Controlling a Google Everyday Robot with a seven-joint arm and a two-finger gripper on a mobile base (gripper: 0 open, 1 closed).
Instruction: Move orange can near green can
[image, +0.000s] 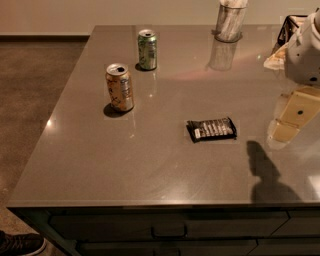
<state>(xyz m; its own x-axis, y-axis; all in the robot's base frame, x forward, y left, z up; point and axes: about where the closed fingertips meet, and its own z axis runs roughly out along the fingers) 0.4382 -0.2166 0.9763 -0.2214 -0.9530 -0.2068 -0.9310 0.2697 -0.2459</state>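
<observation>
The orange can (119, 87), with an orange and tan label and a silver top, stands upright on the left part of the grey counter (150, 170). The green can (147, 49), green and white, stands upright a little behind it and to its right, with a small gap between them. My gripper (292, 120) hangs above the counter at the right edge of the view, far to the right of both cans and holding nothing that I can see. Its white arm (305, 50) rises above it.
A black snack packet (211, 129) lies flat on the counter between the cans and the gripper. A shiny cylindrical holder (230, 21) stands at the back edge. A dark wire item (290, 27) sits at the back right. The counter's left edge drops to the floor.
</observation>
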